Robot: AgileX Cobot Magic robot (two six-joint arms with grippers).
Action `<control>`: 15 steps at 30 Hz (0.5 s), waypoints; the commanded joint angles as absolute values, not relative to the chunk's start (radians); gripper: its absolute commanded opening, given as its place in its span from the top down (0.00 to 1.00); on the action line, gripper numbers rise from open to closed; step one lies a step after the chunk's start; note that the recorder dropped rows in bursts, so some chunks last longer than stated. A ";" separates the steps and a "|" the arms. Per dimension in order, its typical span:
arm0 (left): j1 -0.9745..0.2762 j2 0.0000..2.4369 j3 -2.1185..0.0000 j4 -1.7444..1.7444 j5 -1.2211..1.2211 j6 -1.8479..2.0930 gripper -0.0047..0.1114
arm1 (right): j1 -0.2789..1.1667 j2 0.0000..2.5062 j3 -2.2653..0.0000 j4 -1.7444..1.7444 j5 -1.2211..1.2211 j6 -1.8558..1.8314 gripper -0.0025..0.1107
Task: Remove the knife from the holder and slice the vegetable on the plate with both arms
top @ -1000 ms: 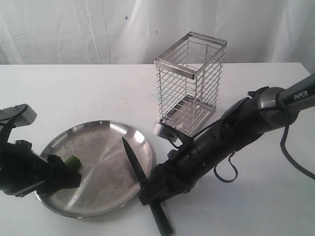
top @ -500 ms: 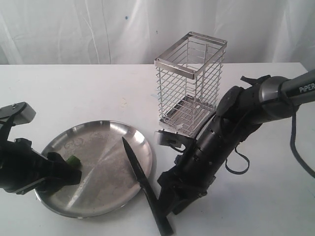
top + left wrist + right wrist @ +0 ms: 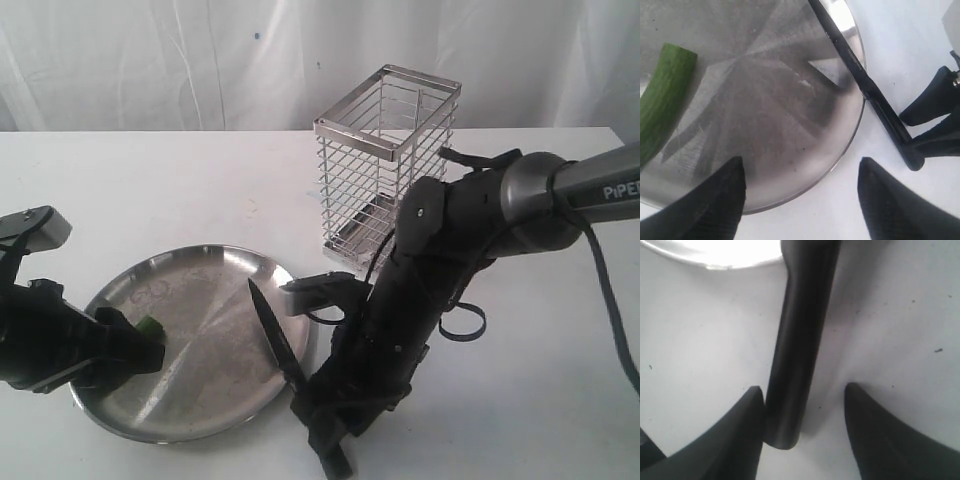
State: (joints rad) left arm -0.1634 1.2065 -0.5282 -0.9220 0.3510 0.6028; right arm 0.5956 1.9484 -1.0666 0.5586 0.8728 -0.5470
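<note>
grey arm (image 3: 560, 195) reads "piper"

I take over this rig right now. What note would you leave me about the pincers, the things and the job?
Left pincer: open, at the plate, cucumber beside it, not held.
Right pincer: open, straddling the knife handle on the table, no grip yet.
Knife: blade across the plate rim.
Holder: upright beyond the plate.
Done: knife out of holder.
Left: grip knife, steady cucumber, slice.
</note>
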 commanded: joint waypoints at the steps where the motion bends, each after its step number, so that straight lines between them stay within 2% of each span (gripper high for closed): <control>1: -0.164 1.198 -0.521 -0.942 0.363 0.606 0.38 | 0.632 1.989 -1.046 0.365 0.710 -0.442 0.54; 9: -0.164 1.198 -0.521 -0.942 0.361 0.606 0.38 | 0.668 1.991 -1.046 0.363 0.675 -0.359 0.55; 15: -0.164 1.198 -0.521 -0.942 0.359 0.606 0.38 | 0.668 1.991 -1.046 0.367 0.668 -0.344 0.66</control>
State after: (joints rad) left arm -0.1634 1.2065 -0.5282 -0.9230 0.3487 0.6028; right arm 0.6679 1.9362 -1.0684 0.4450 0.7465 -0.3460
